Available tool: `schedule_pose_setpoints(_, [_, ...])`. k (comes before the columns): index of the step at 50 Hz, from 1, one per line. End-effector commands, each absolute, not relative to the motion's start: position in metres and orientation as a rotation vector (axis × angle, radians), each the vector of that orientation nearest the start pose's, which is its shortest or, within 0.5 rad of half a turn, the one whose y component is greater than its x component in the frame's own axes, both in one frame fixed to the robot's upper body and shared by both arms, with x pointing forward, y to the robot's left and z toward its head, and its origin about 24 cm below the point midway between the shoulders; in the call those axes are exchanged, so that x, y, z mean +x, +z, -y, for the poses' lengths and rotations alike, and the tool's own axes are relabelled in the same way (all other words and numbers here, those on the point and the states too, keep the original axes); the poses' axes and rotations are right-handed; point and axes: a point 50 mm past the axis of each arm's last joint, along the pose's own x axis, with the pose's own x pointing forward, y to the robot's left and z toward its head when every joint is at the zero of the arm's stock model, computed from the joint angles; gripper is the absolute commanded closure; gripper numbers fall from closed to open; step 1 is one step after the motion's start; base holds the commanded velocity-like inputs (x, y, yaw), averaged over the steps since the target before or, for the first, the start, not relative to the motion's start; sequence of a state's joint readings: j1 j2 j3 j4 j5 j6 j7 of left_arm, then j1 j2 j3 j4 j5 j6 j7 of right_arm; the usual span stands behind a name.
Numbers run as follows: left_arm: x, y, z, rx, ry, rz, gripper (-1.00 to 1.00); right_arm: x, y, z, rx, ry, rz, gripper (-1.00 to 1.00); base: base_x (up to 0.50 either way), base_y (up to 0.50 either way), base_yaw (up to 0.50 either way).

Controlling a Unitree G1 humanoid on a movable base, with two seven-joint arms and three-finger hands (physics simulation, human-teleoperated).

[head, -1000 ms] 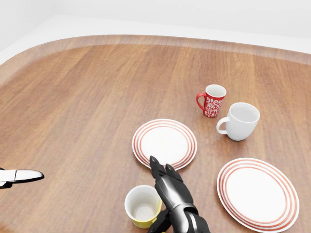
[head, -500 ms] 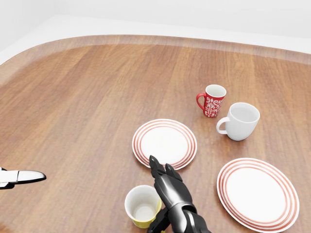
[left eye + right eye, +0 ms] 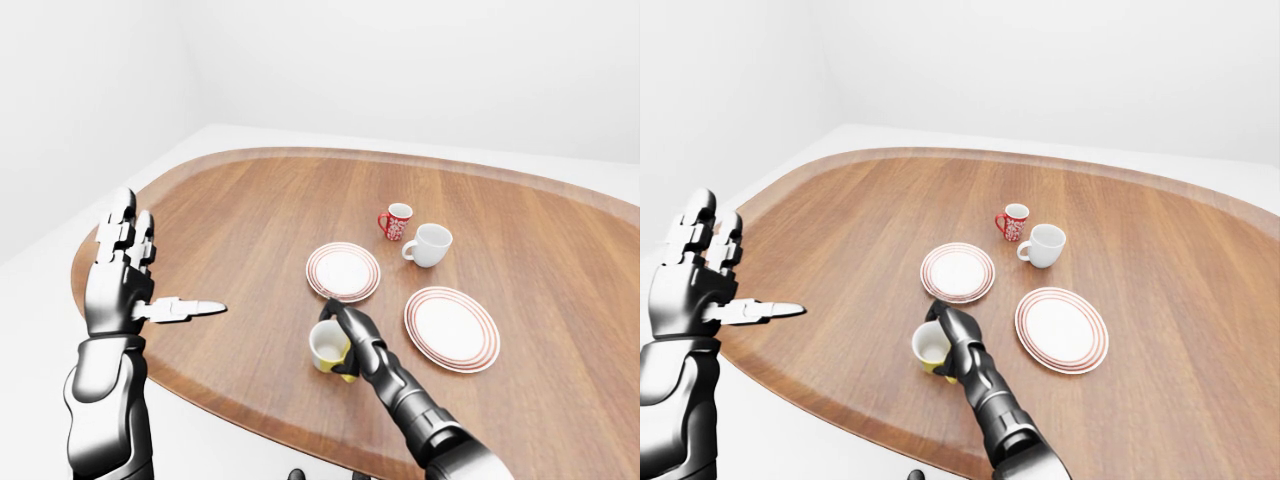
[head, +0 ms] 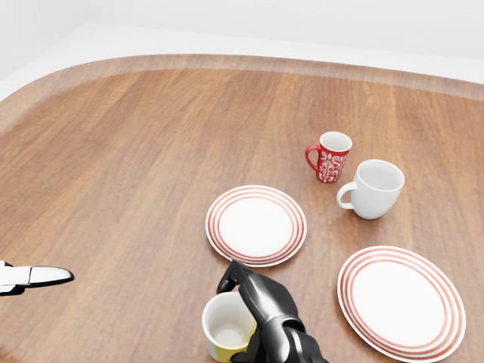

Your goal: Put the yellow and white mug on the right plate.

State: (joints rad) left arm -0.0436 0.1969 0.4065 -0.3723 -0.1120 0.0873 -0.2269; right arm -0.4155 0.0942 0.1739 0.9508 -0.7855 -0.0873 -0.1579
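The yellow and white mug [image 4: 227, 328], yellow on the lower part outside and white within, stands upright on the desk [image 4: 136, 151] below the left plate [image 4: 256, 224]. The right hand [image 4: 253, 299] curls its fingers round it; the left hand [image 3: 125, 280] is spread open.

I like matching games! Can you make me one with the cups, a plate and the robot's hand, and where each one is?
Things:
1. yellow and white mug
2. red patterned mug
3. plain white mug
4. right plate

Places or states, in the head view:
A. nothing on it, at the lower right
B. farthest up the table
C. the right hand curls round it
D. handle pointing left, just above the right plate

Pairs: 1-C, 2-B, 3-D, 4-A
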Motion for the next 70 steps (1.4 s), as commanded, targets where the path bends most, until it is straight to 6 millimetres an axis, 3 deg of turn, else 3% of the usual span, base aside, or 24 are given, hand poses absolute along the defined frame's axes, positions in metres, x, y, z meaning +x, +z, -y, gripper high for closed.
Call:
schedule_pose_setpoints(1, [0.232,0.149,-0.249,0.176,0.113,0.362,-1.00,0.286,-0.044,0.064,-0.848,0.368,-0.234,1.00,0.00,0.00,0.00])
schedule_pose_setpoints(11, [0.232,0.150,-0.250,0.177,0.115,0.362,-1.00,0.294,-0.033,0.070,-0.832,0.349,-0.201,1.00,0.00,0.00,0.00])
schedule_pose_setpoints(23, [0.233,0.148,-0.249,0.177,0.113,0.356,-1.00,0.312,0.018,0.092,-0.791,0.298,-0.097,1.00,0.00,0.00,0.00])
schedule_pose_setpoints(39, [0.233,0.148,-0.250,0.178,0.116,0.356,-1.00,0.321,0.061,0.126,-0.790,0.223,-0.049,1.00,0.00,0.00,0.00])
schedule_pose_setpoints(54, [0.233,0.149,-0.250,0.179,0.117,0.357,-1.00,0.330,0.065,0.150,-0.784,0.165,-0.075,1.00,0.00,0.00,0.00])
schedule_pose_setpoints(70, [0.233,0.148,-0.250,0.181,0.116,0.355,-1.00,0.353,0.045,0.186,-0.767,0.057,-0.168,1.00,0.00,0.00,0.00])
